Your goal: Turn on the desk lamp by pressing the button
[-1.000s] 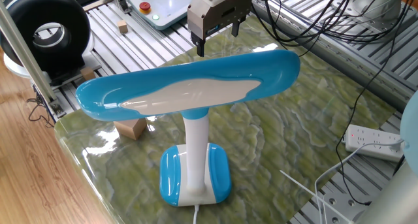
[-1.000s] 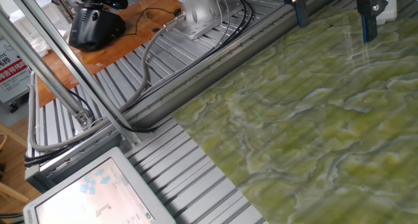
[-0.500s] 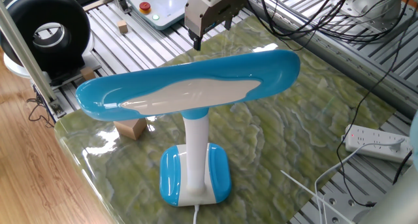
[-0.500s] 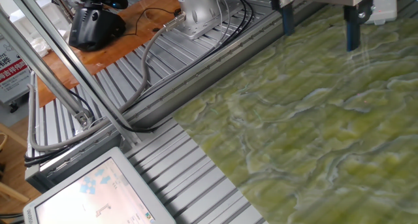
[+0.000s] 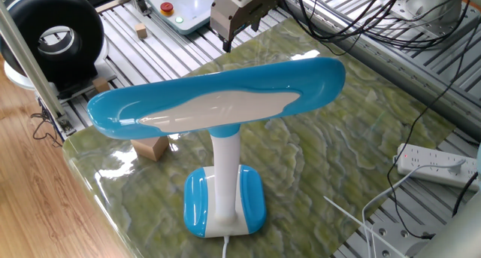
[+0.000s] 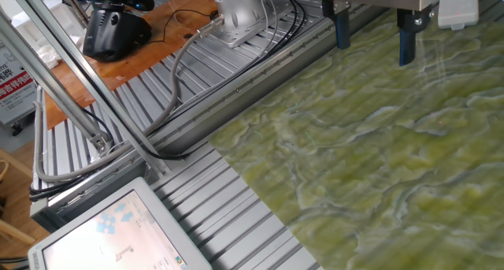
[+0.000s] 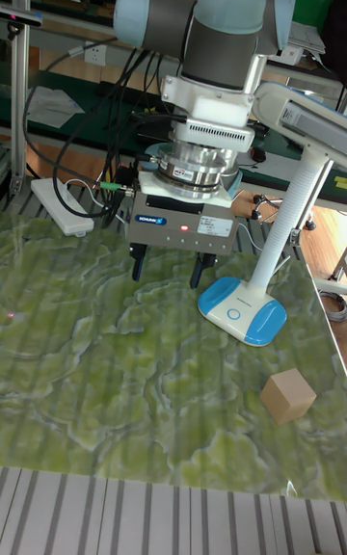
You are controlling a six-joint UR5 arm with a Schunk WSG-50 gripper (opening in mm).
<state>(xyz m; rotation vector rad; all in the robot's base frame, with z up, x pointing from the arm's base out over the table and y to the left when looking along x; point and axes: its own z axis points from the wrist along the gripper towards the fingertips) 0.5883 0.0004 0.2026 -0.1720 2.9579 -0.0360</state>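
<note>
Desk lamp (image 7: 241, 309) head cut off at tall view's right edge; absent from one of the other fixed views.

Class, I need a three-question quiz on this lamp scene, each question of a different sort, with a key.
1. True or false: the gripper has its fingers open, with nothing between them.
2. Which lies on the table near the lamp base? A) a wooden block B) a mug C) a pair of scissors
3. Fill in: the round button sits on top of the lamp's ____.

Key: 1 true; 2 A, the block; 3 base.
</note>
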